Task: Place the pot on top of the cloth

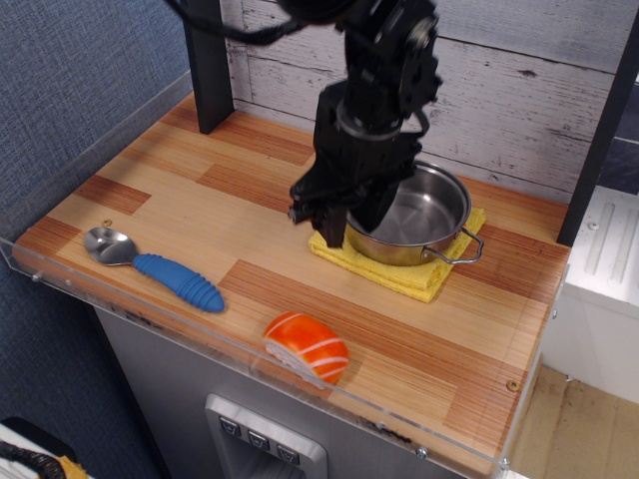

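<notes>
My jaws [337,228] hang at the near-left rim of the pot [411,215], low against its wall. From this view my own wrist hides the tips, so I cannot tell whether they are clamped on the rim or already parted. The pot sits just behind and to the right of my jaws, and it appears to rest flat on the yellow cloth [399,269], whose edge shows directly below them and runs off to their right. I judge the placing step nearly finished: the pot looks set down and centred enough. The next move calls for a clean release, then a straight lift clear of the rim so I don't drag the pot off the cloth. The spoon [155,262] and toy sushi [307,346] lie well forward on the bench [200,210], out of my way.
</notes>
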Tool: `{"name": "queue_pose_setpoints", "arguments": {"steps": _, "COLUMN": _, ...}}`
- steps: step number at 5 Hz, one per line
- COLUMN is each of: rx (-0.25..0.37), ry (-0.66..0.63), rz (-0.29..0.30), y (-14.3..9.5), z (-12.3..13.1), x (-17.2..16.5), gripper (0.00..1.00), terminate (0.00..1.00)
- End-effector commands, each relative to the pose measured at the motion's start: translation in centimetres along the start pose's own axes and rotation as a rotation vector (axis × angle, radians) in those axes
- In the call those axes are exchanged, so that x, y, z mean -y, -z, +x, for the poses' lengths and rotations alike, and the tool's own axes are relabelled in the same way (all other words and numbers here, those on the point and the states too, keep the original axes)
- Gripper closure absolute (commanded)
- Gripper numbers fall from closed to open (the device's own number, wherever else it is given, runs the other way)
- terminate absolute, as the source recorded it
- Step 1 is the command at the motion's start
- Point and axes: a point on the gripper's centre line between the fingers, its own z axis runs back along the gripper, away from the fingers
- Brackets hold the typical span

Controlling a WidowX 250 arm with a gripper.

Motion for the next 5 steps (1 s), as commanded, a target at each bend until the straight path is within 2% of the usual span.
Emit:
{"name": "queue_pose_setpoints", "arguments": {"steps": 1, "rx": 0.054, "ry": 0.12, "rz": -0.011, "y": -5.3, "z": 1.0, "x": -1.1, "gripper": 0.0, "terminate": 0.0}}
{"name": "queue_pose_setpoints", "arguments": {"steps": 2, "rx": 0.051, "ry": 0.177, "rz": 0.063, "y": -5.8, "z": 1.1, "x": -2.9, "gripper": 0.0, "terminate": 0.0}}
{"name": "queue_pose_setpoints", "arguments": {"steps": 3, "rx": -0.014, "ry": 0.302, "rz": 0.051, "y": -4.9, "z": 0.7, "x": -5.2, "gripper": 0.0, "terminate": 0.0}}
{"name": "queue_pose_setpoints", "arguments": {"steps": 4, "rx": -0.052, "ry": 0.471, "rz": 0.119, "y": -3.0, "z": 1.4, "x": -9.3, "gripper": 0.0, "terminate": 0.0}}
{"name": "queue_pose_setpoints", "arguments": {"steps": 5, "rx": -0.04, "ry": 0.586, "rz": 0.118, "y": -2.3, "z": 1.8, "x": -11.7, "gripper": 0.0, "terminate": 0.0}}
